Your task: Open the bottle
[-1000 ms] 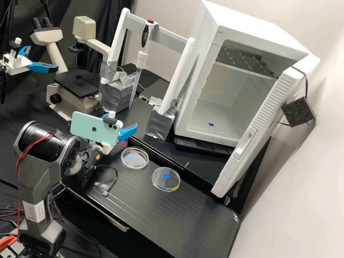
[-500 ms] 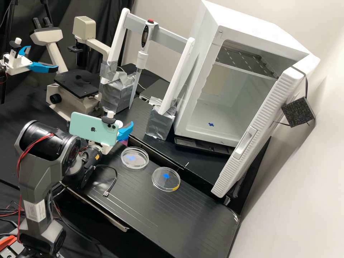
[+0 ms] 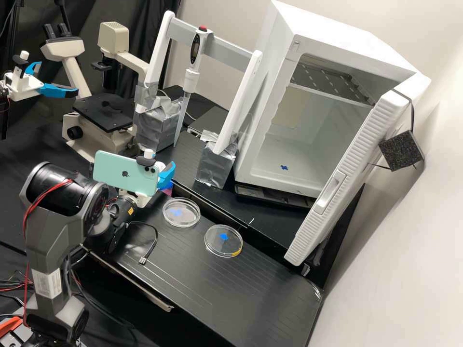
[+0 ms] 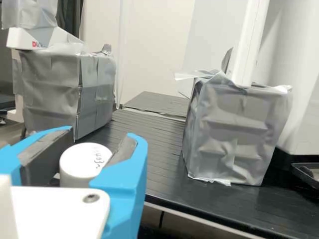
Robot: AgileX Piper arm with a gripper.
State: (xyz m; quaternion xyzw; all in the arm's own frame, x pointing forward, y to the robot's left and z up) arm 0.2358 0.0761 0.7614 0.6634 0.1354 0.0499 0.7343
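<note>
1. Bottle, one, with white cap, handwriting on its top. In the high view, close to nine o'clock from centre; a purplish patch shows just below the gripper. Claw clamped on the cap, a dark pad to either side.
2. Round clear dish, flat on the black bench; five o'clock from item 1. Blue mark.
3. Taped grey block, bearing a white upright; two o'clock from item 1.
4. Second clear dish, four o'clock from item 2. Blue mark, yellow patch at its rim.
5. White cabinet, door open; two o'clock from item 1, beyond item 3.
</note>
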